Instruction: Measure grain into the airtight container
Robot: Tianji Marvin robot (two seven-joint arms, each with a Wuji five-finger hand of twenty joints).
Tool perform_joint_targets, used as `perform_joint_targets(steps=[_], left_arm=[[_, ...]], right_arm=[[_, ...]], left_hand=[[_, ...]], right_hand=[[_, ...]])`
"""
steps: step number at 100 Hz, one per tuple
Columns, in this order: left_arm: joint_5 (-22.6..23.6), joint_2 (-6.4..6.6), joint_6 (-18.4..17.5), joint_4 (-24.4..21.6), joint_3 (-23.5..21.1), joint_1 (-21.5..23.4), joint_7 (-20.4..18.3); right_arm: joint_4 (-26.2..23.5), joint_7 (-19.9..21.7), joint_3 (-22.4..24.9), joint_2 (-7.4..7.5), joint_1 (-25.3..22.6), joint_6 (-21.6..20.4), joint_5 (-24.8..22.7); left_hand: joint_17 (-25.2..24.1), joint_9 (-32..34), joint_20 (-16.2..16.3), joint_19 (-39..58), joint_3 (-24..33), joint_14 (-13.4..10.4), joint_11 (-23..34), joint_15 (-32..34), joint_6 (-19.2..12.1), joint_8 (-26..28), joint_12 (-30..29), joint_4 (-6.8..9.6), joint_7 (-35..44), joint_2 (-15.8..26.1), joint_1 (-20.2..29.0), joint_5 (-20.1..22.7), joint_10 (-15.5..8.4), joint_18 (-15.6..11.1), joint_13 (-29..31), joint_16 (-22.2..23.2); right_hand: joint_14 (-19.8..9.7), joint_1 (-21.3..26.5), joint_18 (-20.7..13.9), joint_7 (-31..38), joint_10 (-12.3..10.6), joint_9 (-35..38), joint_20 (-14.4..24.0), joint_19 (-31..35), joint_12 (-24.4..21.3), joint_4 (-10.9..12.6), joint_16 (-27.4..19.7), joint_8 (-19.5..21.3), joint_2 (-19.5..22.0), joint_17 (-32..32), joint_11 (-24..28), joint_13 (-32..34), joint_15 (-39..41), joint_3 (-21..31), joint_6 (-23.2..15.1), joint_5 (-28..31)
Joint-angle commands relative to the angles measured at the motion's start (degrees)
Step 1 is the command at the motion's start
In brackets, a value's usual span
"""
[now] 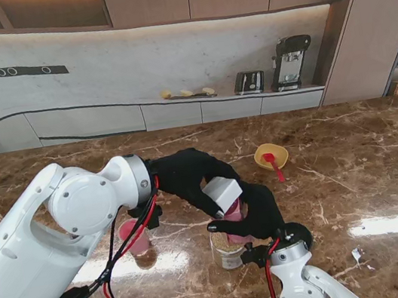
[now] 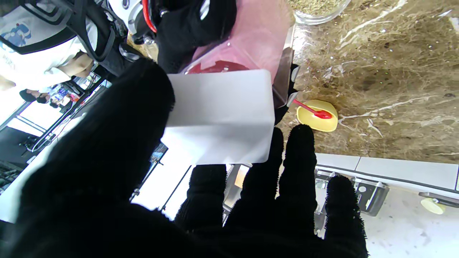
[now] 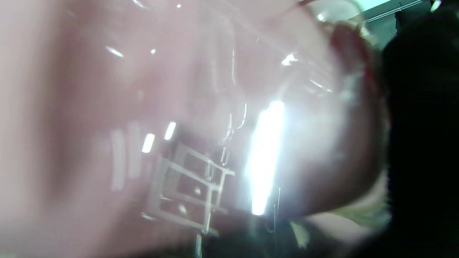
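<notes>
One held pink container [image 1: 232, 212], one white lid [image 1: 222, 193], two hands

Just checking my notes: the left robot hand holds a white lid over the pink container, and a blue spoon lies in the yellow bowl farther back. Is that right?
Not quite: the spoon in the yellow bowl is red, not blue, as the stand view and the left wrist view both show. The rest holds: the left robot hand holds the white lid over the pink container.
</notes>
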Motion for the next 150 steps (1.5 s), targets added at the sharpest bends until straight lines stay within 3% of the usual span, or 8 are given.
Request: perform_joint_targets(steps=[1, 23, 33, 37, 47, 92, 107, 150], left_arm=[[0.9, 0.2, -0.6, 0.0, 0.6, 0.4, -0.9], [3.5, 0.08, -3.1, 0.6, 1.1, 0.4, 0.0], [4.6, -0.12, -4.7, 0.8, 1.4, 0.3, 1.1], [5.1, -0.22, -5.4, 0.9, 1.5, 0.3, 1.7], [5.3, -0.45, -6.5, 1.2, 1.7, 0.3, 2.7], [9.2, -0.43, -9.6, 0.2, 2.1, -1.1, 2.8], [9.7, -0.57, -8.8, -0.2, 2.1, -1.3, 3.1], [11.5, -0.28, -12.9, -0.5, 2.9, -2.9, 2.3]], right_arm=[[-0.3, 0.3, 0.1, -0.5, 0.1, -0.2, 0.2], [-0.4, -0.3, 0.3, -0.6, 0.0, -1.0, -0.1], [-0.4, -0.3, 0.3, -0.62, 0.0, -1.1, -0.1], [-0.4, -0.3, 0.4, -0.63, 0.0, -1.2, -0.1], [-0.4, -0.3, 0.4, -0.65, 0.0, -1.3, 0.0], [-0.3, -0.1, 0.4, -0.56, 0.0, -1.2, 0.0], [-0.2, -0.4, 0.4, -0.57, 0.1, -1.1, -0.3], [-0.1, -0.2, 0.3, -0.57, 0.2, -0.9, -0.1]], left_hand=[[-0.2, -1.6, 1.3, 1.9, 6.6, -2.9, 2.7, 0.2, -5.2, -3.3, 0.7, 3.46, -0.1, 5.6, -0.2, 0.8, -15.1, 1.0, -2.1, 0.9], [0.5, -4.6, 1.9, 6.2, 9.1, -3.2, 4.0, 1.4, -8.1, 7.0, 2.4, 3.68, 13.2, 5.8, 1.7, -0.4, -15.5, 1.2, -1.9, 3.1], [1.7, -1.1, 2.5, 10.5, 5.6, -2.9, 7.0, 3.7, -10.4, 13.6, 5.5, 0.54, 21.1, 4.5, 9.1, 1.7, -15.9, 1.8, 0.7, 5.0], [2.3, 2.2, 2.0, 13.2, 3.5, -2.8, 5.9, 5.3, -11.3, 13.7, 16.1, 0.91, 24.9, 4.8, 11.7, 2.7, -15.8, 2.1, 2.2, 6.5], [4.0, 15.1, 1.4, 17.7, 3.0, -2.0, -2.1, 9.1, -12.6, 12.9, 28.6, 1.55, 31.1, 6.7, 13.8, 8.3, -15.0, 3.1, 7.5, 8.7], [3.7, 15.5, -1.2, 21.0, -10.1, 0.6, -1.7, 14.6, -7.8, 11.1, 33.5, 2.25, 27.9, 17.4, 20.2, 10.1, -11.0, 3.5, 9.3, 15.5], [3.5, 15.6, -1.3, 20.8, -11.1, 1.2, -0.7, 15.1, -6.3, 11.0, 33.9, 2.49, 27.6, 17.7, 20.3, 10.3, -10.2, 3.7, 9.7, 16.1], [2.1, 14.0, -1.5, 19.2, -11.2, -0.2, -0.7, 14.6, -8.5, 11.7, 35.2, 2.77, 27.6, 17.6, 21.1, 10.5, -12.7, 2.7, 7.1, 17.0]], right_hand=[[-5.9, 17.5, -3.1, 5.6, -6.9, 3.5, 0.1, 2.2, 2.0, 2.7, 2.6, 2.0, 13.1, 0.8, 5.4, 4.5, 5.5, 22.6, -19.4, 4.4], [-5.9, 17.6, -3.2, 5.6, -6.9, 3.5, 0.1, 2.2, 2.0, 2.7, 2.7, 2.1, 13.1, 0.8, 5.5, 4.5, 5.5, 22.6, -19.5, 4.5], [-5.9, 17.6, -3.2, 5.7, -7.0, 3.6, 0.2, 2.2, 2.0, 2.7, 2.7, 2.1, 13.1, 0.8, 5.5, 4.5, 5.5, 22.6, -19.6, 4.5], [-5.9, 17.6, -3.2, 5.7, -6.9, 3.5, 0.2, 2.2, 2.0, 2.7, 2.7, 2.1, 13.1, 0.8, 5.5, 4.5, 5.5, 22.6, -19.5, 4.5], [-6.0, 17.7, -3.2, 5.7, -7.0, 3.5, 0.2, 2.2, 2.0, 2.7, 2.7, 2.0, 13.1, 0.8, 5.5, 4.5, 5.5, 22.6, -19.5, 4.5], [-5.8, 17.7, -3.2, 5.7, -6.9, 3.6, 0.3, 2.2, 2.1, 2.7, 2.7, 2.0, 12.9, 0.8, 5.6, 4.5, 5.8, 22.6, -19.4, 4.5], [-5.9, 17.6, -3.2, 5.7, -6.9, 3.6, 0.3, 2.2, 2.1, 2.7, 2.7, 2.0, 13.0, 0.8, 5.6, 4.5, 5.8, 22.6, -19.5, 4.6], [-5.8, 17.7, -3.1, 5.8, -6.7, 3.6, 0.4, 2.2, 2.0, 2.7, 2.7, 1.9, 13.0, 0.9, 5.6, 4.5, 5.8, 22.7, -19.4, 4.6]])
